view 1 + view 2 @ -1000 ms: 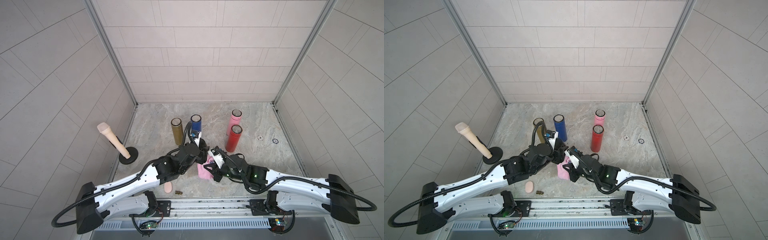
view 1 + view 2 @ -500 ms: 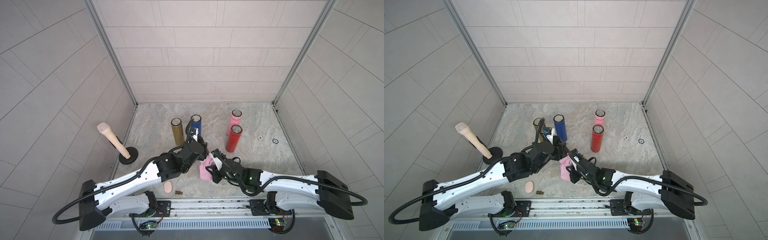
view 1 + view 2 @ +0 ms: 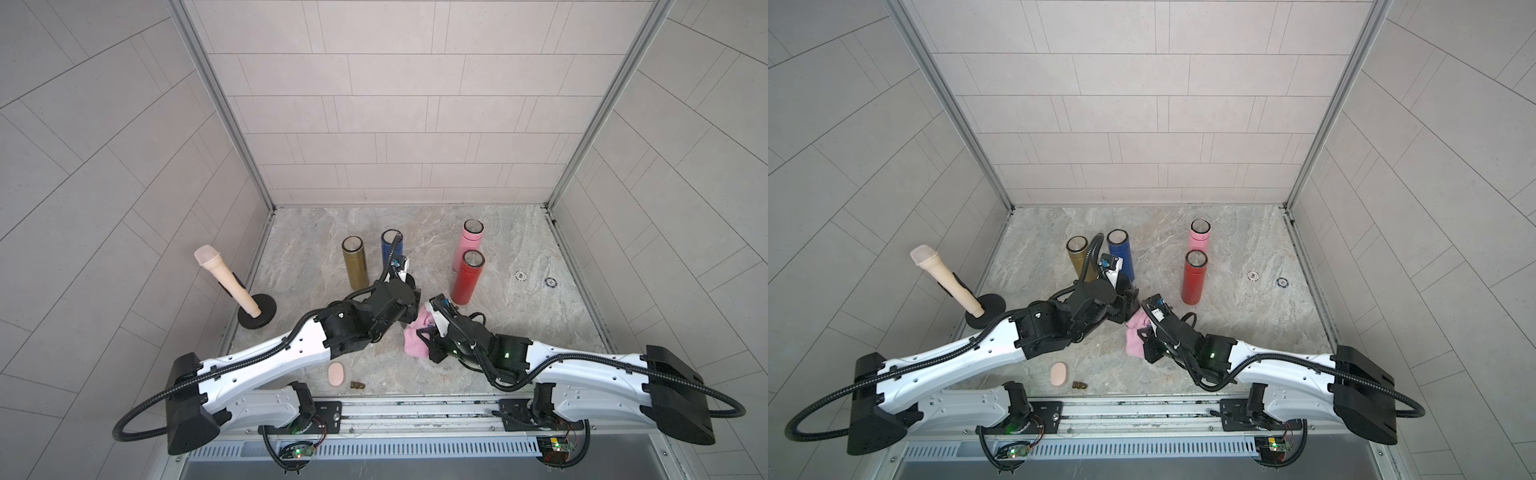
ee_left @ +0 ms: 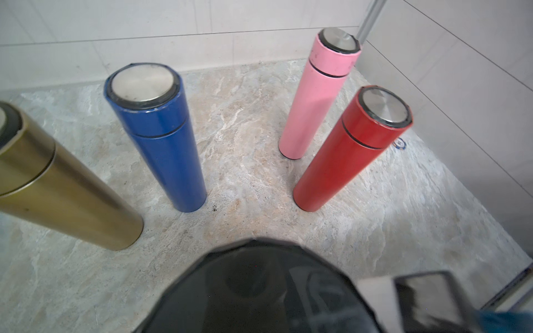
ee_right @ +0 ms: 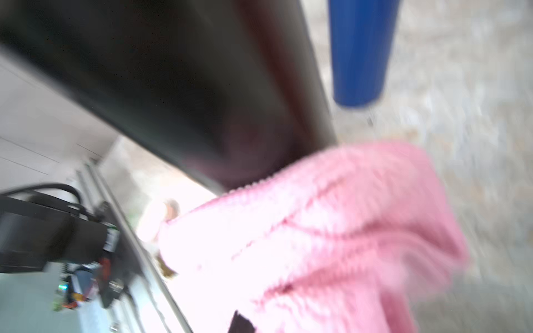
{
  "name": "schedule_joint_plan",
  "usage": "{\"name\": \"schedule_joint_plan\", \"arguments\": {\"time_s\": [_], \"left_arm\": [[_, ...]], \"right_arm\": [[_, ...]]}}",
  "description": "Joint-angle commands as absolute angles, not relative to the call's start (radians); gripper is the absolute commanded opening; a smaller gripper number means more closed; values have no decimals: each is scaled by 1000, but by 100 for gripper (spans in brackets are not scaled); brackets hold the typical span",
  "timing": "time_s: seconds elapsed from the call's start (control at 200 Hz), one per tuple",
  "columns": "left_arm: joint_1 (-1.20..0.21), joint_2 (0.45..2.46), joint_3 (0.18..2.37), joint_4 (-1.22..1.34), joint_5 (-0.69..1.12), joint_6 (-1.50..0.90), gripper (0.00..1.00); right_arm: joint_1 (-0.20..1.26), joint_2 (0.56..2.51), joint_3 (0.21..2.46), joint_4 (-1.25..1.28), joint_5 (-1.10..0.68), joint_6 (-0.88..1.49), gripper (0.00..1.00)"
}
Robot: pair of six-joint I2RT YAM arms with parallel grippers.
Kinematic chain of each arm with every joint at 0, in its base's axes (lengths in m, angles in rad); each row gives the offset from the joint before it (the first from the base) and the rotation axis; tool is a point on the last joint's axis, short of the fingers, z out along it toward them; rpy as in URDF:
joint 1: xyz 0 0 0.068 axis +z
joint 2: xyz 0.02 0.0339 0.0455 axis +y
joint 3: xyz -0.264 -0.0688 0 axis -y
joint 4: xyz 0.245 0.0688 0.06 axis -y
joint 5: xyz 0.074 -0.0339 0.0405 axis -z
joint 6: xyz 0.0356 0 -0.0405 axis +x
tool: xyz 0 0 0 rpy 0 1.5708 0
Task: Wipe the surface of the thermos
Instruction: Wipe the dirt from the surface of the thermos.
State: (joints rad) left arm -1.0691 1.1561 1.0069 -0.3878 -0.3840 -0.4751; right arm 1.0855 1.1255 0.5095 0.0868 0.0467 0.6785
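The left hand (image 3: 409, 312), at the centre of a top view, is pressed around a black cylindrical thermos (image 5: 173, 86). The wrist hides most of the grip, and I cannot tell whether the thermos's base rests on the grey marbled table (image 3: 519, 332). Just beside it, the right hand (image 3: 426, 336) pinches a pink fluffy cloth (image 3: 415, 340), which in the right wrist view lies against the thermos's lower end.

The smooth barrel could twist or slide out of the left hand if the cloth is pushed hard along it. The hands are nearly touching, so a long stroke may knock them together. The blue metal thermos (image 3: 390, 249) stands just behind the left wrist, with the arm's cable crossing it. A backward swing could topple it into the gold metal thermos (image 3: 355, 262) alongside.
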Motion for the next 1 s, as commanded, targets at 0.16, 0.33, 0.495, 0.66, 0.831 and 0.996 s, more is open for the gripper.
{"name": "schedule_joint_plan", "arguments": {"time_s": [0.16, 0.33, 0.495, 0.66, 0.831, 0.996], "left_arm": [[-943, 1117, 1057, -410, 10, -287, 0], [-905, 1091, 962, -290, 252, -148, 0], [-904, 1089, 893, -218, 307, -56, 0], [-904, 1094, 835, -173, 407, 60, 0], [-905, 1083, 806, -129, 471, 127, 0], [-905, 1081, 807, -106, 454, 154, 0]], "right_arm": [[959, 1044, 438, 34, -47, 710, 0], [749, 977, 422, 143, -381, 727, 0], [668, 949, 480, 213, -607, 768, 0], [664, 855, 535, 217, -644, 787, 0], [659, 798, 500, 177, -647, 763, 0], [658, 905, 372, 198, -650, 763, 0]]}}
